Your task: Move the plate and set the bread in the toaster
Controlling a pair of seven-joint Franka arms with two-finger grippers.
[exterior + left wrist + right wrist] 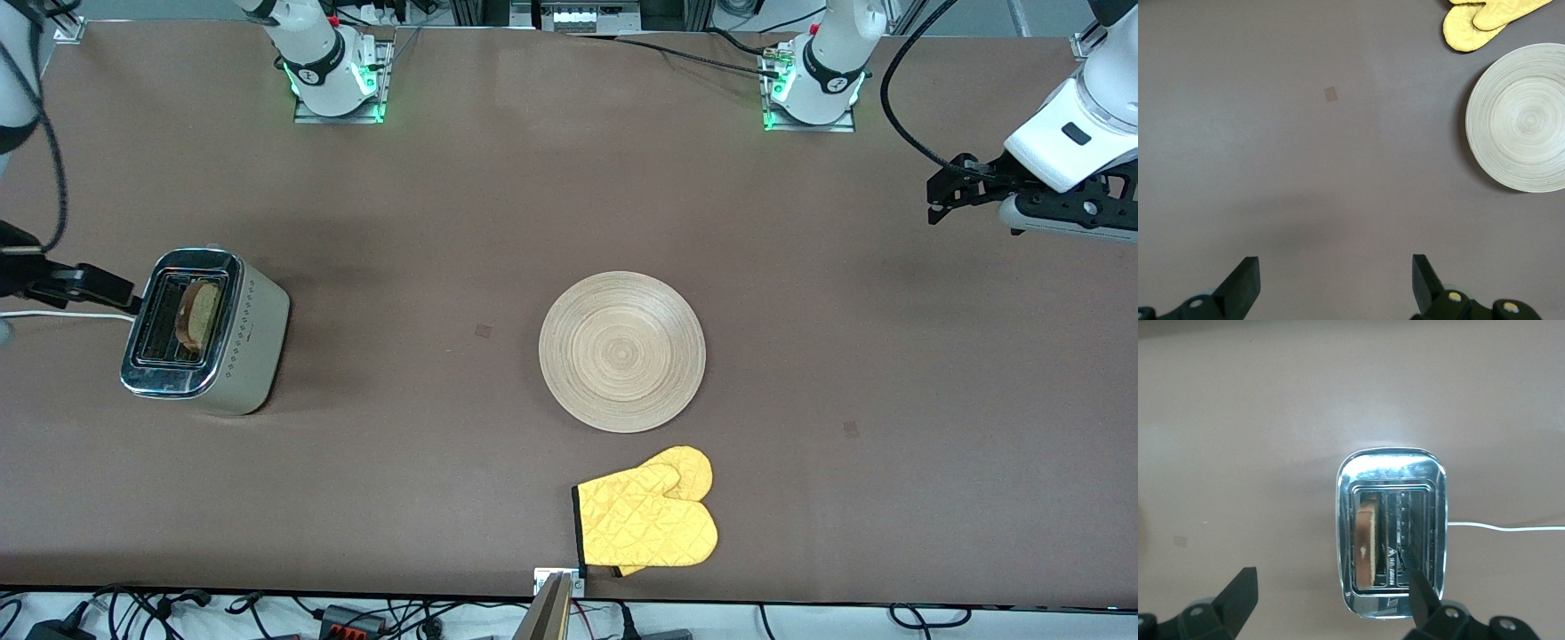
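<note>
The bread [197, 316] stands upright in one slot of the toaster [206, 332] at the right arm's end of the counter [444, 222], the plate [621, 351] bare mid-counter by a yellow oven mitt [649, 513], both tasks apparently finished; the left gripper [935, 206] and right gripper [1331, 593] hover clear, jaws released

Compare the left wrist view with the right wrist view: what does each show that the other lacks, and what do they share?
Only the left wrist view shows the plate and the yellow oven mitt. Only the right wrist view shows the toaster, with the bread standing in one slot, and its white cord. Both show the brown table and their own gripper's open fingers.
</note>
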